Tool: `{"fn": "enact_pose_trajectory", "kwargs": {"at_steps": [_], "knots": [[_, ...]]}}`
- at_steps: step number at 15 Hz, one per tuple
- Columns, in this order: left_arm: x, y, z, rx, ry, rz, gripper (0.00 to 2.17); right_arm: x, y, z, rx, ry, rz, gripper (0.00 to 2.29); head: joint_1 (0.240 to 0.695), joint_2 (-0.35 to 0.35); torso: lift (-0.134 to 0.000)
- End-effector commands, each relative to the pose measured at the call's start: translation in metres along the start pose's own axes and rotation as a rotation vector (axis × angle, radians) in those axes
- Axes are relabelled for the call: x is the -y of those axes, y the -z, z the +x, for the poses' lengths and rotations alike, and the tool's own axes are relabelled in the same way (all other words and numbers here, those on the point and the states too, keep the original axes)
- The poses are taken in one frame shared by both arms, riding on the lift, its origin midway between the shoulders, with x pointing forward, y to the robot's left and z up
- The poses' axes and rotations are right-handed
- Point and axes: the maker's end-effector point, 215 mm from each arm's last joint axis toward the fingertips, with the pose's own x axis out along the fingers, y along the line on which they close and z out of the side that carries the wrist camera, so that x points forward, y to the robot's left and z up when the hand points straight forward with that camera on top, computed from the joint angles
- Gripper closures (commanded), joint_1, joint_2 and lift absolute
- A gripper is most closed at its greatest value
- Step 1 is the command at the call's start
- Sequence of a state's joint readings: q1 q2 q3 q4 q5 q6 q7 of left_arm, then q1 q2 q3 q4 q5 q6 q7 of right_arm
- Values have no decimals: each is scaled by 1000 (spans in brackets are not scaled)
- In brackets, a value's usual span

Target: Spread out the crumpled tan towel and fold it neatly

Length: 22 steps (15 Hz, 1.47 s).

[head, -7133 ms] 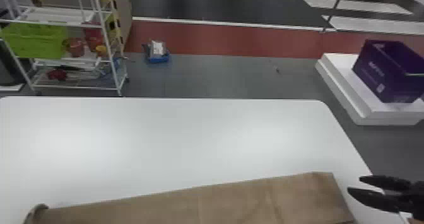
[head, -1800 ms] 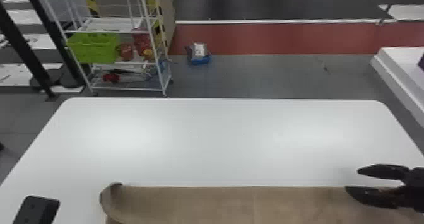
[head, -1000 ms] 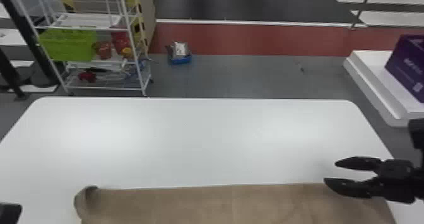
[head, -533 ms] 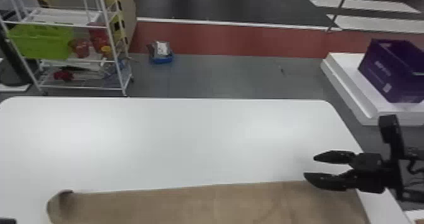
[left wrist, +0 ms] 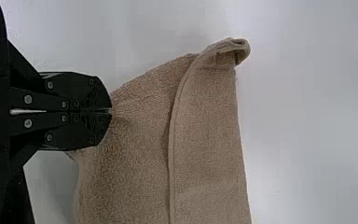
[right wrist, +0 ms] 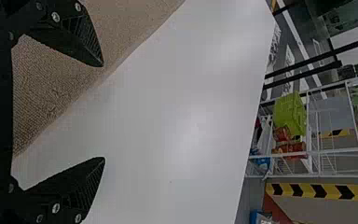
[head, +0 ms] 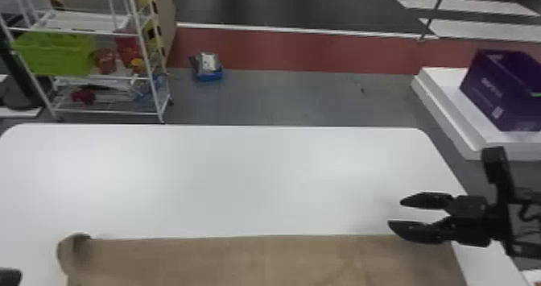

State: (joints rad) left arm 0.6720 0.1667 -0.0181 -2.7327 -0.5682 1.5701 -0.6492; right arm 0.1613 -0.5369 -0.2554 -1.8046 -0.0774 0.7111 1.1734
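Towel [head: 257, 261], tan, terry-like, partly folded: flat on white table [head: 241, 176], running from the left pincer's tips to below the right pincer's nearer finger. Left pincer [left wrist: 111, 111]: closed, a pinch of towel seemingly between the tips. Right pincer [head: 395, 212]: spread wide, nothing held. Curled corner [left wrist: 219, 60]: ahead of the left pincer, apart from it. Handling, as judged: light, limp, unslippery, sturdy; liable to sag or roll. Suggested hold: hemmed corners, layers together.
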Motion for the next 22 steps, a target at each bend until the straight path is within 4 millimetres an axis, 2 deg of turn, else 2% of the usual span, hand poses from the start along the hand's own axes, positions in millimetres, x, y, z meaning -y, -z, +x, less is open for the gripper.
{"fn": "enact_pose_trajectory", "kwargs": {"at_steps": [1, 3, 4, 7, 9, 10, 12, 15, 16, 17, 18, 22], "knots": [[-3, -9, -18, 24, -128, 92, 1787, 0, 1, 0, 0, 0, 2, 178, 695, -87, -122], [2, -10, -31, 34, -235, 199, 1787, -1, 1, 1, 0, -2, 2, 178, 695, -79, -122], [15, -9, -30, 35, -249, 265, 1787, -2, 2, 2, -1, -6, -2, 178, 695, -70, -122], [60, 1, -16, 20, -196, 347, 1787, -3, 4, 3, -2, -7, -4, 178, 695, -97, -122], [80, 3, -8, 15, -168, 381, 1781, -3, 6, 3, -5, -9, -2, 178, 695, -162, -122], [81, 7, 0, 1, -174, 399, 1771, -3, 8, 2, -9, -8, -4, 178, 695, -162, -122], [82, 15, 14, -33, -172, 419, 1578, -1, 8, 0, -9, -2, -18, 178, 695, -178, -122], [89, 25, 20, -56, -154, 427, 1555, -1, 5, -1, -4, -7, -20, 178, 695, -210, -122], [87, 25, 22, -60, -161, 426, 1166, -2, 5, 0, -2, -8, -22, 178, 695, -221, -122], [77, 23, 21, -58, -191, 424, 316, -2, 5, 0, -4, -7, -20, 178, 695, -226, -122], [60, 18, 18, -50, -246, 414, -2, -2, 6, 0, -5, -7, -19, 178, 695, -227, -122], [10, -5, -14, 11, -330, 310, 26, -2, 7, -1, -5, -6, -17, 178, 695, -171, -122]]}}
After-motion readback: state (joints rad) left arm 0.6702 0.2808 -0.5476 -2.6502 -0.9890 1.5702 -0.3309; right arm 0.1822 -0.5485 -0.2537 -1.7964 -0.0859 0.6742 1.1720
